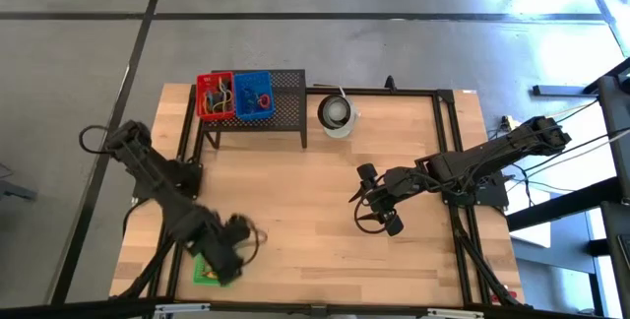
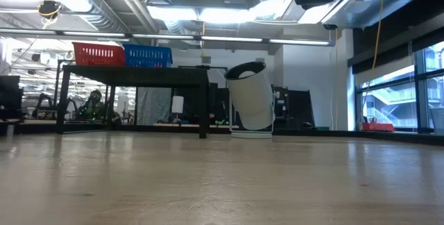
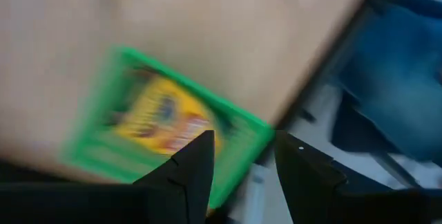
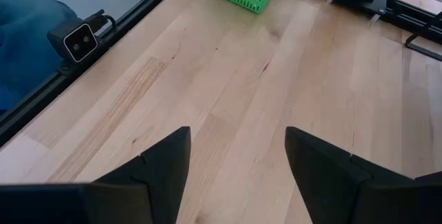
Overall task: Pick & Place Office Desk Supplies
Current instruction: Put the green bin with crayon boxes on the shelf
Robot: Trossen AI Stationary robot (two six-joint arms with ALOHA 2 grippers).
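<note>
High view: taking the stand [image 1: 258, 112] as your landmark, you have a red bin [image 1: 215, 95] and a blue bin [image 1: 253, 95] on top of it, both already holding small supplies. Well away from the stand, at the bench's [image 1: 315, 211] near left corner, the left pincer [image 1: 228, 250] hangs over a green box [image 3: 166, 124]; its fingers are apart and the box lies flat, ungripped. To the stand's right, past the cup [image 1: 337, 114], the right pincer [image 1: 379, 211] waits spread over bare wood. I judge that box is what remains.
</note>
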